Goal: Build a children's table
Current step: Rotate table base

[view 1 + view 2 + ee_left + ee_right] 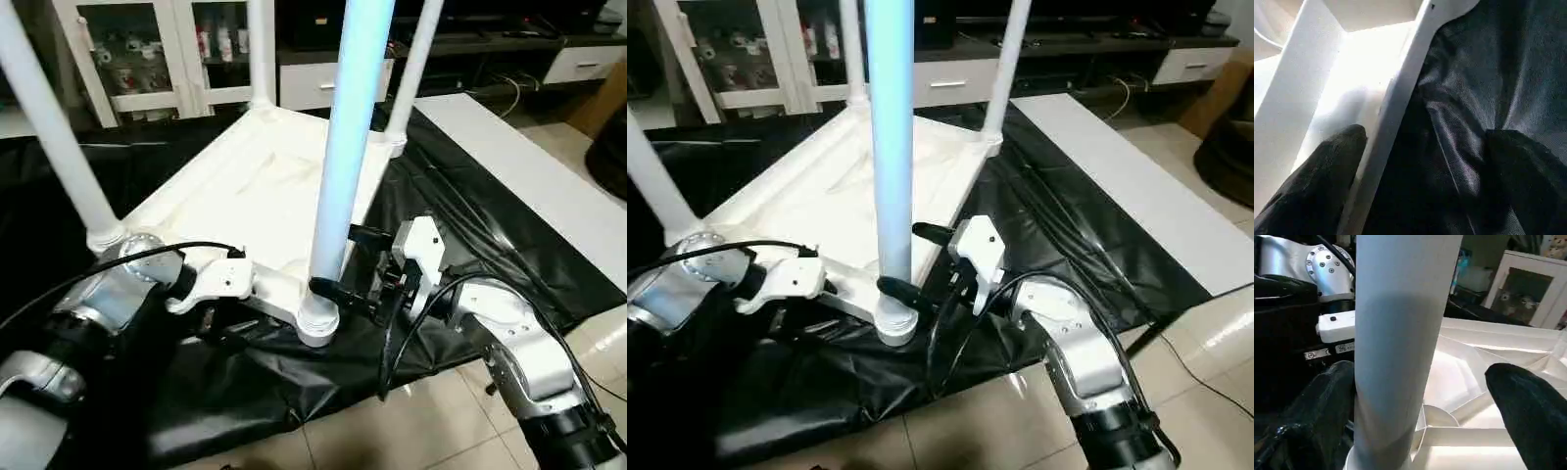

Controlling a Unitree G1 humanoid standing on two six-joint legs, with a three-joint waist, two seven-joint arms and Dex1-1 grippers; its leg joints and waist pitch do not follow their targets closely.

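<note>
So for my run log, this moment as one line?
legs: four in tabletop | right gripper: open around near leg | left gripper: open astride tabletop edge

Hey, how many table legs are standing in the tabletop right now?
4: near leg between the right gripper fingers, left leg, far leg, far-right leg, all upright in the tabletop corner sockets.

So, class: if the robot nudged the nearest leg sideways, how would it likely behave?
The leg would probably stay stiff: it is a straight, thick tube. It likely wouldn't roll, since it stands upright in the tabletop's corner socket. It may wobble if not fully screwed in.
</note>
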